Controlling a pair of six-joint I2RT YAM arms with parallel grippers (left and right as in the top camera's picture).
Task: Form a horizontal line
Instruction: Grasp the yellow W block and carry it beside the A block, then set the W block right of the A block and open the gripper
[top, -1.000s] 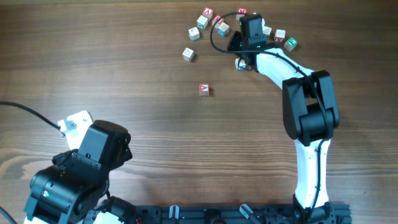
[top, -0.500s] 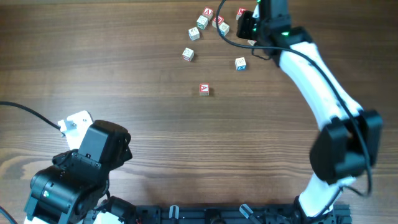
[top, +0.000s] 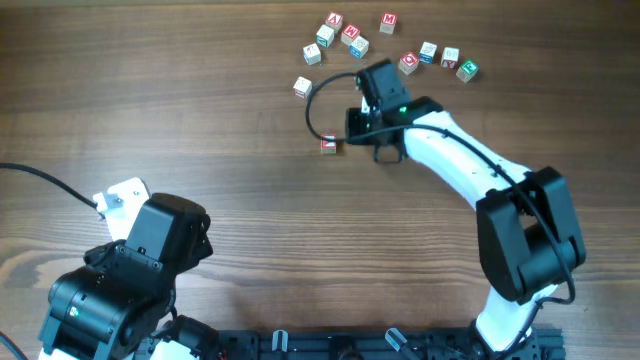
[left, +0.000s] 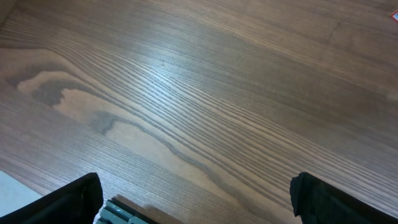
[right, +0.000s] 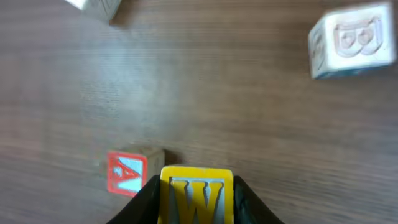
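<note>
My right gripper (top: 366, 136) (right: 196, 205) is shut on a yellow cube with a W (right: 196, 194), held just right of the red-faced cube (top: 327, 145) (right: 127, 173) on the table. In the overhead view the gripper hides the yellow cube. A white cube with blue-green print (right: 351, 40) lies farther off to the right; in the overhead view the arm hides it. My left gripper (left: 196, 202) is open and empty over bare wood at the near left, its arm (top: 130, 275) far from the cubes.
Several other letter cubes lie scattered along the far edge (top: 345, 35), with a group at the far right (top: 440, 60) and a lone white one (top: 302, 87). A black cable (top: 318, 105) loops beside the right wrist.
My right arm has swung from the far cluster of cubes down and left to the red-faced cube, holding the yellow cube. The left arm has not moved.
</note>
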